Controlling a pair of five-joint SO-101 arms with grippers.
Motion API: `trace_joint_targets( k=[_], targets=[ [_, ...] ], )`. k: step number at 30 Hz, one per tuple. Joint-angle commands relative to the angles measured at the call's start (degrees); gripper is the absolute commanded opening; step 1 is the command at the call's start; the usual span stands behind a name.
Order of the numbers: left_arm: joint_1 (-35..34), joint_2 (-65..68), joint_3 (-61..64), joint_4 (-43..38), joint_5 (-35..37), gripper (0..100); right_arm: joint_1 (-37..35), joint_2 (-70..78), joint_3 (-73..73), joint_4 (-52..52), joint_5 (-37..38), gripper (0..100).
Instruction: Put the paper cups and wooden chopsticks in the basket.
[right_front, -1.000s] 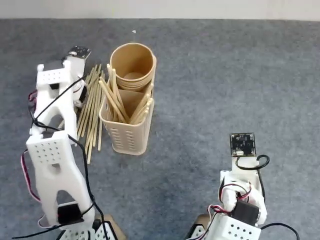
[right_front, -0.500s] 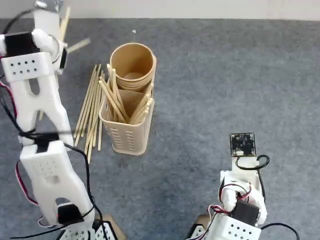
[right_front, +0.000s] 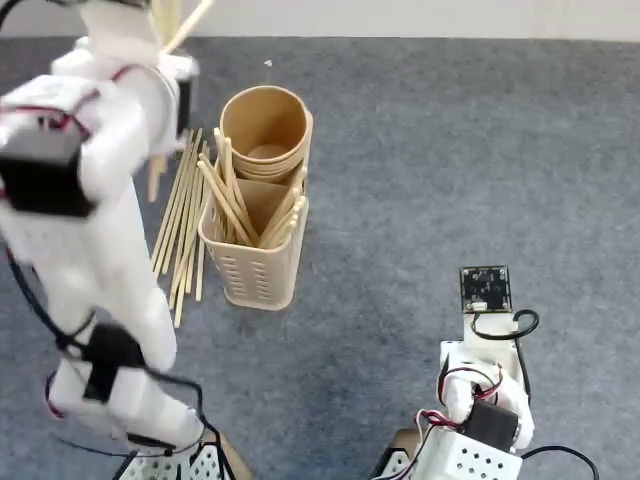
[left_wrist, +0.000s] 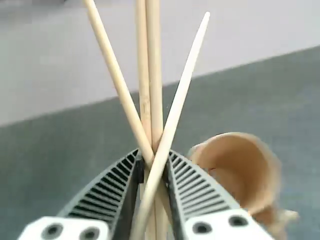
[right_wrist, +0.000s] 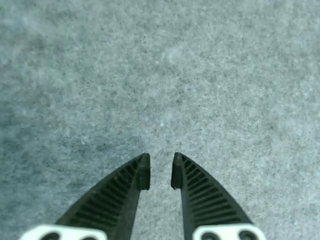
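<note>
A chopstick bundle (left_wrist: 150, 75) has been lifted from the desk (right_front: 450, 150) at the left of the basket and is clamped in the left hand (left_wrist: 152, 165). Loose chopsticks (right_front: 180, 220) lie just beside the basket (right_front: 255, 270), where the paper cups (right_front: 265, 130) are stowed. Transfer is judged next. The right hand (right_wrist: 160, 172) is parked near the front edge, slightly apart and empty.

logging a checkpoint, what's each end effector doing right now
Left end effector: closed on a bunch of wooden chopsticks.
Right end effector: slightly open, holding nothing.
</note>
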Motion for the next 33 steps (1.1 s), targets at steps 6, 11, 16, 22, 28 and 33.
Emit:
trace_joint_targets(
  k=[6,11,16,22,28,33],
  targets=[
    [8.22,-17.27,-1.27,0.62,1.05,0,0.84,-0.13,8.92,0.13,0.53,8.8],
    [4.62,-29.49,19.82,0.53,1.58,0,0.84,-0.13,8.92,0.13,0.53,8.8],
    [4.26,-42.95,50.95,-7.74,0.35,0,0.84,-0.13,8.92,0.13,0.53,8.8],
    [4.26,-49.27,68.44,-26.64,-0.44,0,0.84,-0.13,8.92,0.13,0.53,8.8],
    [8.75,-44.53,68.26,-37.54,1.58,0,0.84,-0.13,8.92,0.13,0.53,8.8],
    [13.49,-43.91,68.88,-39.47,4.22,0,0.84,-0.13,8.92,0.13,0.53,8.8]
  ],
)
